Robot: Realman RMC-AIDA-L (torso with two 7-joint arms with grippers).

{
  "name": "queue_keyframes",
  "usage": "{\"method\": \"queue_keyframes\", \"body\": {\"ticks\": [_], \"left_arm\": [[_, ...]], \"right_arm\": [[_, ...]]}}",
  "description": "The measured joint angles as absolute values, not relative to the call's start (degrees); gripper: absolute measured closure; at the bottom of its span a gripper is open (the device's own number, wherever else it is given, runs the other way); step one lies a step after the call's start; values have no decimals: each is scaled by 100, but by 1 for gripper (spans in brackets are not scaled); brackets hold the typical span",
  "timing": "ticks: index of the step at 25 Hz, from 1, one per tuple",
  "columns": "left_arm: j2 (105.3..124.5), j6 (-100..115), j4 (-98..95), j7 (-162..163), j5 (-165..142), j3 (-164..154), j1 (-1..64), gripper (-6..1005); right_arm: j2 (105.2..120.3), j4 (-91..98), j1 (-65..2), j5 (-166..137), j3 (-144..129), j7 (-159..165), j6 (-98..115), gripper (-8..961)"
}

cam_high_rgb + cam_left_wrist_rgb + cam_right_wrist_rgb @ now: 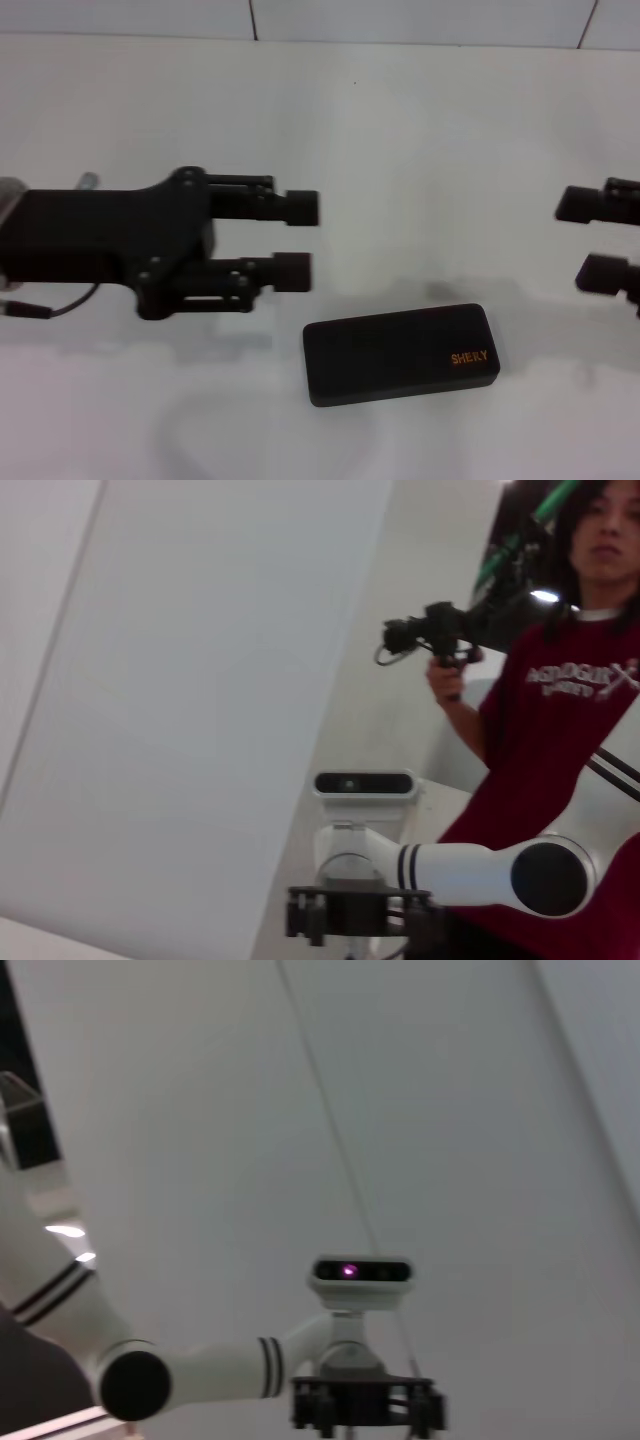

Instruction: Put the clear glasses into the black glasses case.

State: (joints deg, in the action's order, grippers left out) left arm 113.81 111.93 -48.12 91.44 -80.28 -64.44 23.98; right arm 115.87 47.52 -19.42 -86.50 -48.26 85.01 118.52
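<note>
The black glasses case (400, 355) lies shut on the white table, lid up, with its orange lettering towards the right end. My left gripper (298, 240) hovers up and to the left of the case, fingers apart and pointing right, holding nothing. My right gripper (588, 238) is at the right edge, open and empty, pointing left towards the other one. A faint shadow falls on the table to the lower left of the case, but I can't see the clear glasses (185, 415). Neither wrist view shows the case or the glasses.
A person in a dark red shirt (570, 710) holds a camera rig beyond the right arm in the left wrist view. Each wrist view shows the opposite arm's wrist camera (363, 783) (362, 1272). A white wall (320, 18) rises behind the table.
</note>
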Motion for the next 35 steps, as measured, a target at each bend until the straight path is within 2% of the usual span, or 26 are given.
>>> {"method": "queue_keyframes", "body": {"ticks": [4,10,12,35], "left_arm": [[11272,11309,-4764,9116,-8025,-6389,2302,424],[11243,11316,-4677,8989,-8056,-6381,2218,342],[11234,11320,-4653,8960,-8060,-6380,2187,312],[11191,11400,-4578,8756,-8069,-6372,1915,308]], "right_arm": [[11593,4715,-2000,-8538,-5261,8463,11757,392],[11600,4483,-2248,-8523,-5608,8424,11612,159],[11601,4434,-2320,-8521,-5707,8420,11551,157],[11619,4368,-2476,-8153,-6439,8350,11190,156]]}}
